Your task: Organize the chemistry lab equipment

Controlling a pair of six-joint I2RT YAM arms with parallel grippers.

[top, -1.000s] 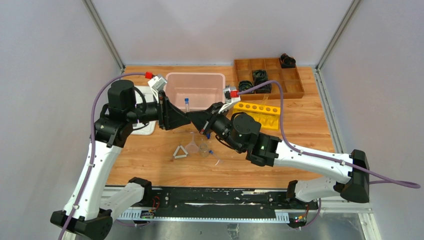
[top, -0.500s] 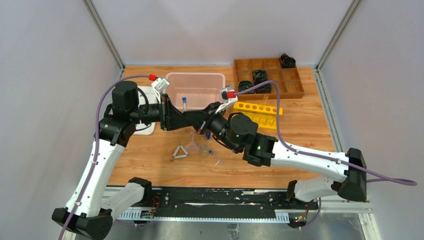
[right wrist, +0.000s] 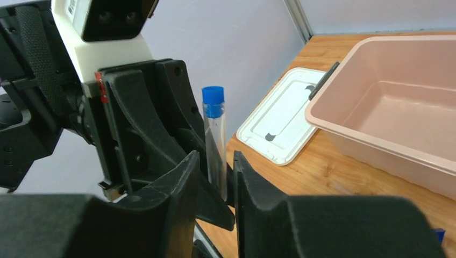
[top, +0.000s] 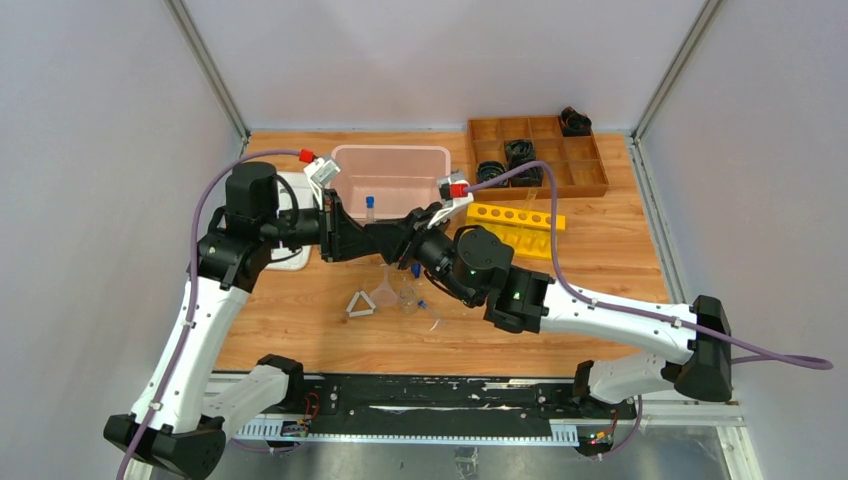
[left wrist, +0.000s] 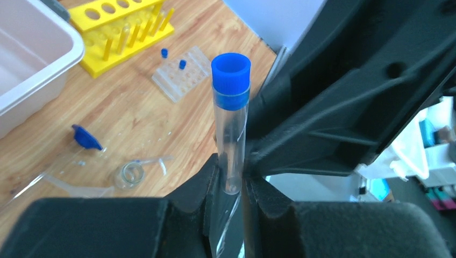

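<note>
A clear tube with a blue cap (left wrist: 231, 123) stands upright between both grippers, in the air in front of the pink bin (top: 345, 188). My left gripper (left wrist: 232, 180) is shut on its lower end. My right gripper (right wrist: 216, 161) faces it nose to nose, with its jaws a little apart on either side of the same tube (right wrist: 215, 145) and gaps showing. On the table below lie a clear funnel (top: 385, 292), a small jar (top: 407, 296), a white triangle (top: 360, 304) and a loose tube (top: 427, 310). The clear tube rack (left wrist: 180, 79) holds two capped tubes.
A yellow rack (top: 515, 222) stands right of the bin. At the back right, a wooden tray (top: 585, 178) holds black coiled bundles. A white lid (right wrist: 279, 123) lies left of the bin, under my left arm.
My left jaws have closed onto the tube. My right jaws, shut on it before, have parted slightly. My right wrist drifted a little to the left, my left wrist slightly to the right.
</note>
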